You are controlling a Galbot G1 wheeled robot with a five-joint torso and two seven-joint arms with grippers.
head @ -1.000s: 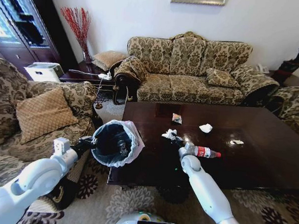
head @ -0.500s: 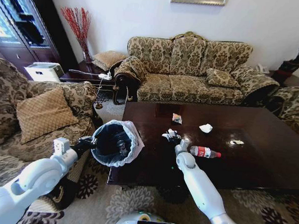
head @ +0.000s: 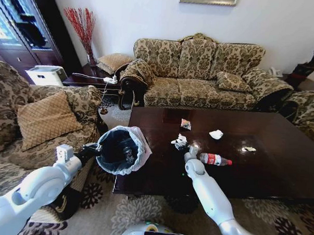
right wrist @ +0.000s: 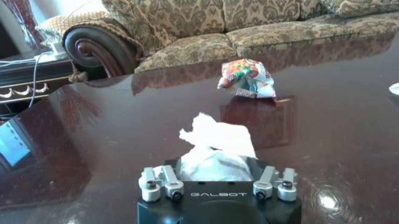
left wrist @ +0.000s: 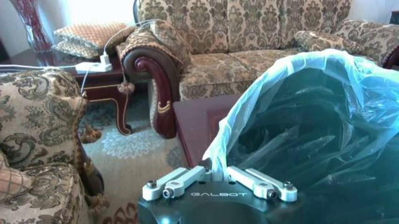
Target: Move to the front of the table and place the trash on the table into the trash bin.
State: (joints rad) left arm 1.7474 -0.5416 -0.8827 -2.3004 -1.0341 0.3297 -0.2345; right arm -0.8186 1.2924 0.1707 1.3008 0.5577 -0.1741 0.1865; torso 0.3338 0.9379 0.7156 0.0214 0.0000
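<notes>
A: Head view. What has changed over the last second?

B: The right gripper (head: 184, 146) has come down a little toward the table (head: 280, 169), still beside the bottle (head: 214, 159). The paper wad (head: 179, 141) still lies on the table. In the right wrist view the wad (right wrist: 215, 149) sits between the closing jaws, so the grasp is not yet secure. The wrapper (right wrist: 247, 79) lies at about 12 o'clock from the wad, apart from it.

A: Meaning for the task?

B: Judged from this, the pick is under way and the carry to the bin (head: 119, 149) has not yet begun. The bin sits at roughly 9 o'clock from the wad, off the table's left end.

A: And the left gripper (left wrist: 218, 177)?

B: Its jaws are pinched onto the bin's bag and rim, holding the bin with its mouth tilted toward the table.

A: Orientation of the remaining trash?

B: The bottle lies on its side, long axis running 9 to 3 o'clock, cap toward 3. Two more wads (head: 216, 134) (head: 249, 149) lie beyond it, shapeless, without a clear axis.
</notes>
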